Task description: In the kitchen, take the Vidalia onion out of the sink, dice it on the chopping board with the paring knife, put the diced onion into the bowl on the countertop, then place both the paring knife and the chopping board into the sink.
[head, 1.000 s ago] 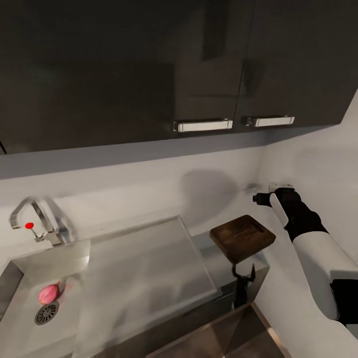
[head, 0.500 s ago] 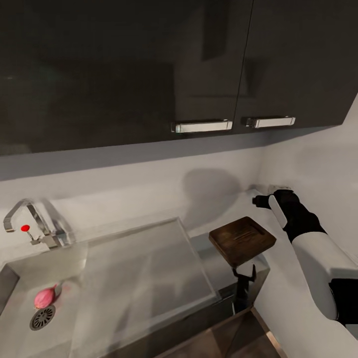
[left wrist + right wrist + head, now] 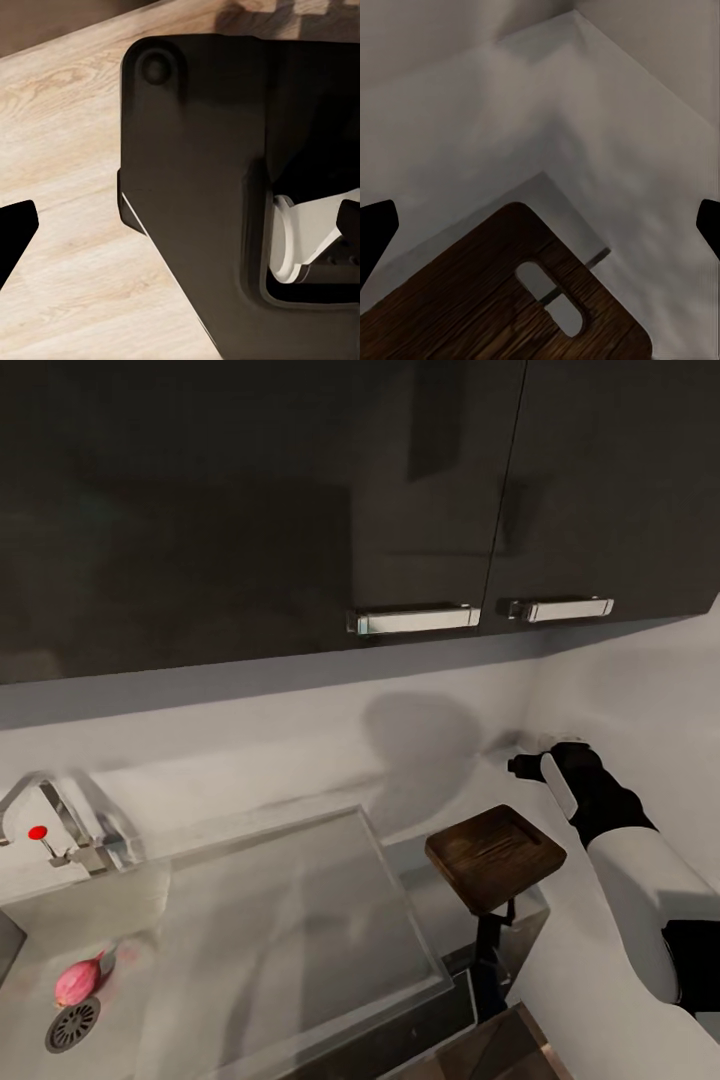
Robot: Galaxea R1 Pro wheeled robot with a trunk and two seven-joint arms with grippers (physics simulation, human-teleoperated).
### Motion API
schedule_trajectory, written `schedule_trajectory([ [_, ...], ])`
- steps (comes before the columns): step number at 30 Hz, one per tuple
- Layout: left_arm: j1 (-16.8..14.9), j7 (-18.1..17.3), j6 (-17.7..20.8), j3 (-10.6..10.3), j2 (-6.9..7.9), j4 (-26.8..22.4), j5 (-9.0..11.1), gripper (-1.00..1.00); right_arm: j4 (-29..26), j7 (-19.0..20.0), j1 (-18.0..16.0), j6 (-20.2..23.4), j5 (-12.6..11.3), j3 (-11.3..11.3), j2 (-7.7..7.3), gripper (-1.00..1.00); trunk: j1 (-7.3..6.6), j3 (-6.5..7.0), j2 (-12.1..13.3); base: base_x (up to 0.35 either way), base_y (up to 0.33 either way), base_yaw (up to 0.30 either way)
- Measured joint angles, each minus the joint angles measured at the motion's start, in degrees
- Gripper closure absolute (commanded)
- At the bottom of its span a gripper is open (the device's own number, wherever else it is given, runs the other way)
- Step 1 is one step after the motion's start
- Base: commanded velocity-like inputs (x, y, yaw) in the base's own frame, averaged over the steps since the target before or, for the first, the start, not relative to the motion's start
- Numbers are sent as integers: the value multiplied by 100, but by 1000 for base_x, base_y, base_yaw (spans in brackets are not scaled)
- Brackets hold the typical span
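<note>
The pink onion (image 3: 77, 980) lies in the grey sink (image 3: 100, 905) beside the round drain (image 3: 72, 1025). The dark wooden chopping board (image 3: 495, 857) rests on the countertop (image 3: 440, 815) near the right-hand corner. In the right wrist view the board (image 3: 487, 300) shows its slotted handle. My right gripper (image 3: 542, 225) hovers above the board's far end, open and holding nothing. My left gripper (image 3: 182, 225) hangs low over the wooden floor beside my dark base (image 3: 195, 165), also open. The paring knife and the bowl are out of view.
A chrome tap (image 3: 55, 825) with a red dot stands behind the sink. The flat drainboard (image 3: 290, 920) lies between basin and board. Dark wall cabinets (image 3: 300, 510) hang overhead. A white wall (image 3: 640, 700) closes the right side. A dark forked shape (image 3: 490, 950) sits below the board's near edge.
The whole picture has shifted, so the camera has moved: sink and tap now sit further left and lower. My right arm has stayed almost in place in the picture, but the board now sits a little lower and further right.
</note>
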Motion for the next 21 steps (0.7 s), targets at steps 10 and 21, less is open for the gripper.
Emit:
schedule_trajectory([
  [10, 0, 8, 0, 0, -3, 2, 0, -100, 138, 3, 12, -9, 225, -6, -42, -100, 0, 0, 0, 1, 0, 0],
  [21, 0, 8, 0, 0, 2, 3, 0, -100, 320, 802, 15, -102, 267, -15, -499, -100, 0, 0, 0, 0, 0, 0],
])
